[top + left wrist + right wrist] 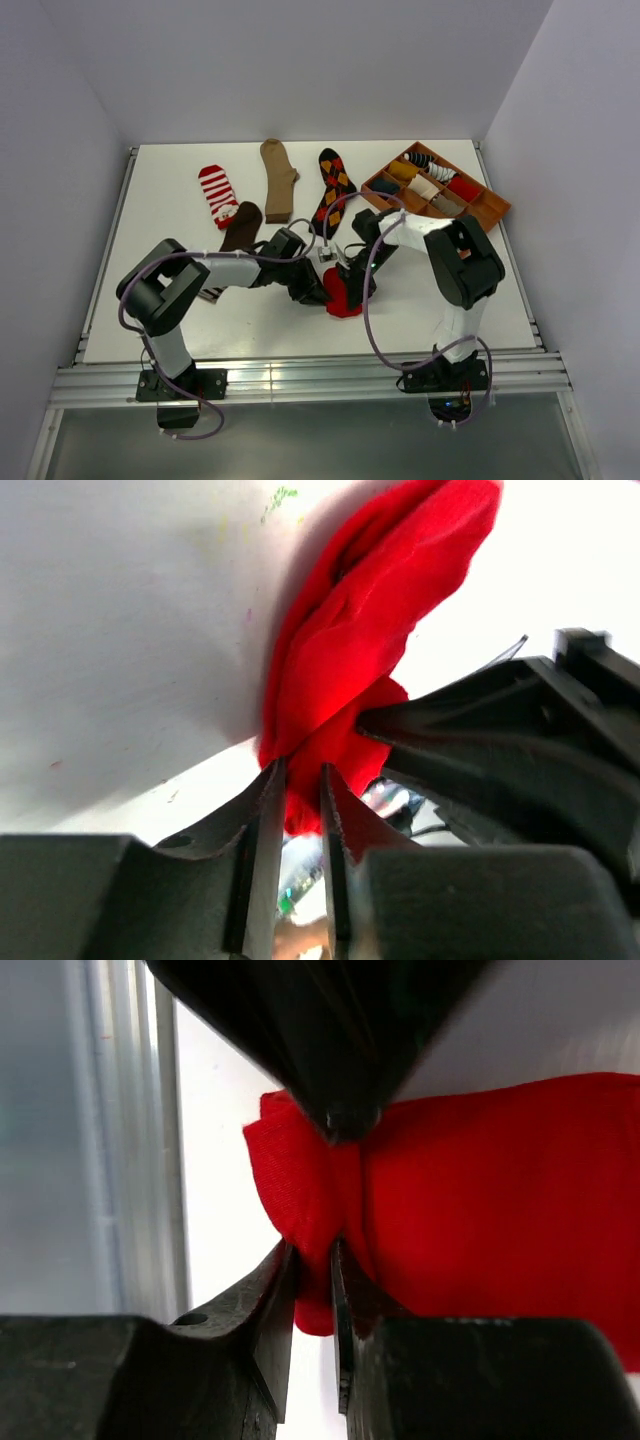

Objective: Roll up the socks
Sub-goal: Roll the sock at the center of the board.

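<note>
Both arms in tight on the red sock (343,298), near-centre of the table (150,330). The left gripper (298,792) is all but closed, a fold of red cloth nipped btwn its fingers. The right gripper (313,1270), same story from the opp. side. Sock's bunched, no tidy roll yet, so early days, I'd say. 4 more lie flat farther back: red-white striped sock (218,192), tan sock (277,178), argyle sock (333,190), dark brown sock (240,228). The tray (493,212), far right, holds bundles.

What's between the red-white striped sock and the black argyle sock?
The tan sock, apart from both the striped sock and argyle sock; seen in the top external view.
</note>
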Action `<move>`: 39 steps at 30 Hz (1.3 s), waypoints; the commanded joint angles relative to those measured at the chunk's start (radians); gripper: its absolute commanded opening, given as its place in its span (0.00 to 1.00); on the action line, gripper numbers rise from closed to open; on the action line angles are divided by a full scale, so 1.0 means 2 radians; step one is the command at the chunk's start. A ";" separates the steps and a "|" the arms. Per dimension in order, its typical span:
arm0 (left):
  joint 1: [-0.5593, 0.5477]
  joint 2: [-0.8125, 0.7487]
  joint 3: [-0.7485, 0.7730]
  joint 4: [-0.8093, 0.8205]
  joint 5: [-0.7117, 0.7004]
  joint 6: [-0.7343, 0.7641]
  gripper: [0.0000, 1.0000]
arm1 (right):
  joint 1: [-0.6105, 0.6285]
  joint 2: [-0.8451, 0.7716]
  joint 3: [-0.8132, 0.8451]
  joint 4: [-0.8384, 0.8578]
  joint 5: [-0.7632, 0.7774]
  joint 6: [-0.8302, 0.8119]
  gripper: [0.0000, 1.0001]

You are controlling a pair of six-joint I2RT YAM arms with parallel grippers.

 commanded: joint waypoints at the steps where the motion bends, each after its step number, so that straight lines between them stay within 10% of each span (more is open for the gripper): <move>1: 0.002 -0.042 -0.019 0.032 -0.047 -0.002 0.26 | -0.017 0.049 0.024 -0.100 0.027 -0.035 0.24; 14: -0.052 -0.113 -0.031 0.083 -0.213 0.126 0.33 | -0.023 0.121 0.069 -0.113 0.045 0.018 0.24; 39: -0.107 -0.014 -0.107 0.359 -0.073 0.210 0.41 | -0.049 0.181 0.119 -0.164 0.018 0.022 0.24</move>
